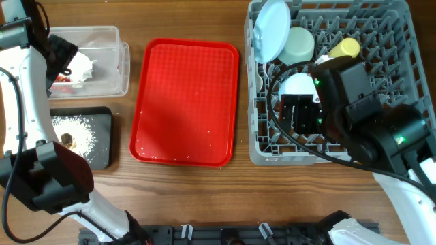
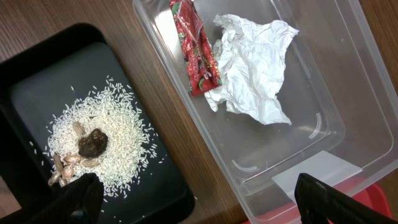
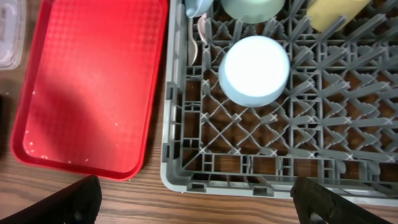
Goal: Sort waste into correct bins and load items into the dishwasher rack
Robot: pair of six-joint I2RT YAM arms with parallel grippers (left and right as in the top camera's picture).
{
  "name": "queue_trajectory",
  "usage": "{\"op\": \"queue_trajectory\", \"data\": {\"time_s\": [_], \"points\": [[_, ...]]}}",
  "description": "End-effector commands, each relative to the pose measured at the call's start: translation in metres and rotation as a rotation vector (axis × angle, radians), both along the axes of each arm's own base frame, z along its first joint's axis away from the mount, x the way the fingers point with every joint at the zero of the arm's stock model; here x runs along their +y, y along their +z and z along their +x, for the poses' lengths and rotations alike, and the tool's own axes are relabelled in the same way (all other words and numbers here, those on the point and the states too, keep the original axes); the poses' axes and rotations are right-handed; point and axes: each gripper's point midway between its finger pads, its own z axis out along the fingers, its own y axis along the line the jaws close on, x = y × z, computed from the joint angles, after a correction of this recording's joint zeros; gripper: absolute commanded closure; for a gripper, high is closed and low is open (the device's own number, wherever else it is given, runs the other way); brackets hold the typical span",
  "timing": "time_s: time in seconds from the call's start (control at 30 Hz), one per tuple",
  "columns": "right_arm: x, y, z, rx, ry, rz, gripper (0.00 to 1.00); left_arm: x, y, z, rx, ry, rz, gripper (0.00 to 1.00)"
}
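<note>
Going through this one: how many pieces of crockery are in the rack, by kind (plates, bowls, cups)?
Plate: 1
Bowls: 2 (green bowl, blue bowl)
Cup: 1
Total: 4

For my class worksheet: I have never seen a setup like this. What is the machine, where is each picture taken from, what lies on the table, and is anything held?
These are two robot arms at a table. One picture looks down from overhead; the other two come from a camera on each wrist. The left gripper hangs open over a clear tub holding a napkin and red wrapper, beside a black tray of food scraps. The right gripper is open above the grey dishwasher rack, where a pale blue bowl sits upside down. A red tray lies between. Nothing is held.
</note>
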Motion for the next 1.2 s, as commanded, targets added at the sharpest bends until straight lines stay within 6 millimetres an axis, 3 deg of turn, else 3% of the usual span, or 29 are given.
{"op": "queue_trajectory", "data": {"time_s": [0.0, 0.37, 0.63, 0.77, 1.17], "points": [[0.005, -0.002, -0.002, 0.012, 0.013, 0.028, 0.0, 0.004, 0.0, -0.001, 0.007, 0.007, 0.018, 0.0], [0.009, -0.014, 0.009, -0.084, 0.092, 0.007, 0.0, 0.004, 0.0, -0.001, 0.007, 0.008, 0.018, 0.0], [0.032, -0.042, 0.024, -0.369, 0.303, 0.038, 0.0, 0.004, 0.0, -0.001, 0.007, 0.007, 0.018, 0.0], [0.041, -0.052, 0.02, -0.554, 0.408, 0.051, 0.0, 0.004, 0.0, -0.001, 0.007, 0.007, 0.018, 0.0], [0.018, -0.09, -0.007, -0.851, 0.349, 0.132, 0.0, 0.004, 0.0, -0.001, 0.007, 0.007, 0.018, 0.0]]}}
